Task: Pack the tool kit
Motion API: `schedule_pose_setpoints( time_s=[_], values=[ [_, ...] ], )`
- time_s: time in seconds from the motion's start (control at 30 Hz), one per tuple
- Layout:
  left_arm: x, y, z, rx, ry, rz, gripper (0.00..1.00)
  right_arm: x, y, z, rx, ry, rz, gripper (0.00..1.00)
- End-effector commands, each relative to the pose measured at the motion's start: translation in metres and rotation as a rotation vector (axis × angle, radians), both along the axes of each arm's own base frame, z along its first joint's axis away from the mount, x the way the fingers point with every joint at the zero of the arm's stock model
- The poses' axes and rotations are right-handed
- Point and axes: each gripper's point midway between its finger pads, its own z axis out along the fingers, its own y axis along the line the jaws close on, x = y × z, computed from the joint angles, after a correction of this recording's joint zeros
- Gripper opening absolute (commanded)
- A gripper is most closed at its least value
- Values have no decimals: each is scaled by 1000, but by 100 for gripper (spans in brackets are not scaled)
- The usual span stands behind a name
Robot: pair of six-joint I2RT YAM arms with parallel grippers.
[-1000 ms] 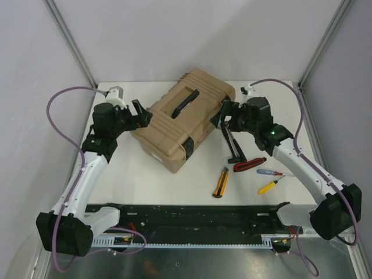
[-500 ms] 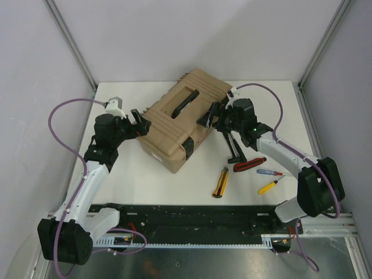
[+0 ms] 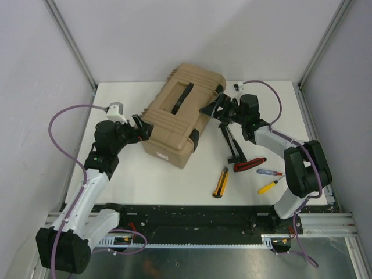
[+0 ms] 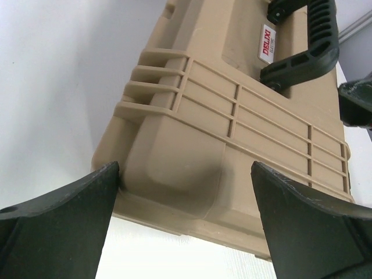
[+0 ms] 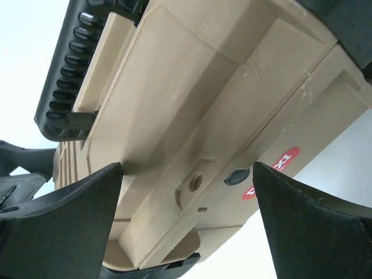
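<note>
The tan case (image 3: pixel 176 118) sits near the counter's far edge. The left gripper (image 3: pixel 143 127) and the right gripper (image 3: pixel 212 107) flank it, jaws spread wide.

The left arm (image 3: pixel 87 186) and the right arm (image 3: pixel 268 138) have smooth white shells on the long parts and black rounded joints (image 3: pixel 61 249). A thin purple cable (image 3: pixel 56 123) makes a loop beside each arm. The fingers (image 4: pixel 52 229) are dark, matte and wedge-shaped.
</note>
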Motion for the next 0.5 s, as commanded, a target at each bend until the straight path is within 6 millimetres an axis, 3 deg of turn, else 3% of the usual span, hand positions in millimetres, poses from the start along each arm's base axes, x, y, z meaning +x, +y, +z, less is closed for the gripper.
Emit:
schedule_pose_setpoints(
  time_s=[0.0, 0.13, 0.23, 0.33, 0.47],
  values=[
    [-34, -29, -37, -48, 165, -125, 99, 23, -7, 24, 43, -92, -42, 99],
    [-29, -15, -10, -3, 75, -56, 99, 31, -41, 48, 64, -89, -146, 99],
    [-21, 4, 18, 58, -1, 31, 99, 26, -66, 55, 53, -52, -195, 99],
    [-13, 21, 42, 112, -58, 113, 99, 9, -77, 50, 10, 2, -191, 99],
    [-8, 22, 64, 130, -102, 114, 99, -29, -72, 39, 37, 52, -134, 99]
  ],
)
